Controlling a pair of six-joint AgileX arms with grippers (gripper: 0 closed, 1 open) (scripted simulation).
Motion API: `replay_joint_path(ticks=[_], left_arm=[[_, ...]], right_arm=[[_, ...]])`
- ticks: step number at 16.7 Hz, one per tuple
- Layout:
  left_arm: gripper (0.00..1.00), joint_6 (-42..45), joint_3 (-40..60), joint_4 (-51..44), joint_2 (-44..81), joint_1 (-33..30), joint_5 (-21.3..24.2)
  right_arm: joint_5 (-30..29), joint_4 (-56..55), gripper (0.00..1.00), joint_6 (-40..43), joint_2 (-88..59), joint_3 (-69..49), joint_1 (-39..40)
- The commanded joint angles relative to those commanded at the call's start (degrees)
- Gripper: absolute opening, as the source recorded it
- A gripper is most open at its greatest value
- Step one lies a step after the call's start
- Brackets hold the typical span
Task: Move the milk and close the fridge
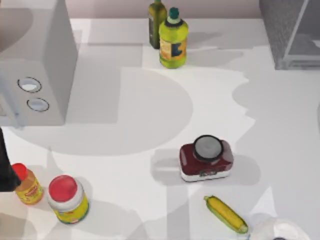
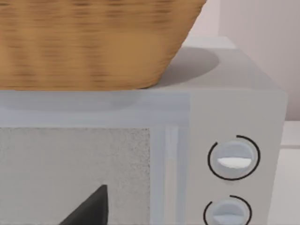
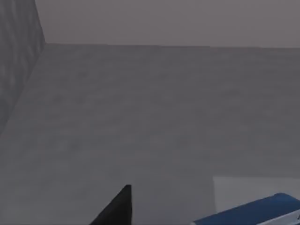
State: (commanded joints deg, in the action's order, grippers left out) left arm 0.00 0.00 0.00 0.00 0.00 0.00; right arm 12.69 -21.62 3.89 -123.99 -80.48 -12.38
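The fridge [image 1: 281,31] stands at the table's far right corner, its casing speckled dark grey. The right wrist view looks into a grey space with a speckled wall [image 3: 16,61] on one side. There the blue top of the milk [image 3: 255,212] shows at the picture's edge. A dark part of my right gripper [image 3: 117,208] reaches in beside the milk, with a gap between them. My left arm [image 1: 5,172] sits at the table's left edge. My left gripper [image 2: 89,211] faces the front of the light-grey box with two round dials [image 2: 233,159].
The dial box [image 1: 37,65] fills the far left, with a wicker basket [image 2: 89,42] on top. Two oil bottles [image 1: 172,39] stand at the back. A dark red jar with a grey lid, a corn cob [image 1: 225,214], a red-lidded jar [image 1: 67,199] and a small orange bottle [image 1: 27,186] sit toward the front.
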Motion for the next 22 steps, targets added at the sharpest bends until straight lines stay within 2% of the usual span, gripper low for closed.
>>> replay_joint_path(ticks=[8,12,16,22], left_arm=[[1.0,0.0,0.0,0.0,0.0,0.0,0.0],[1.0,0.0,0.0,0.0,0.0,0.0,0.0],[1.0,0.0,0.0,0.0,0.0,0.0,0.0],[1.0,0.0,0.0,0.0,0.0,0.0,0.0]], right_arm=[[0.0,0.0,1.0,0.0,0.07,0.01,0.13],[-0.59,0.98,1.0,-0.15,5.44,3.62,0.56],[-2.05,3.41,1.0,-0.49,18.88,12.47,1.77],[-5.41,8.96,1.0,-1.21,49.33,32.19,4.97]])
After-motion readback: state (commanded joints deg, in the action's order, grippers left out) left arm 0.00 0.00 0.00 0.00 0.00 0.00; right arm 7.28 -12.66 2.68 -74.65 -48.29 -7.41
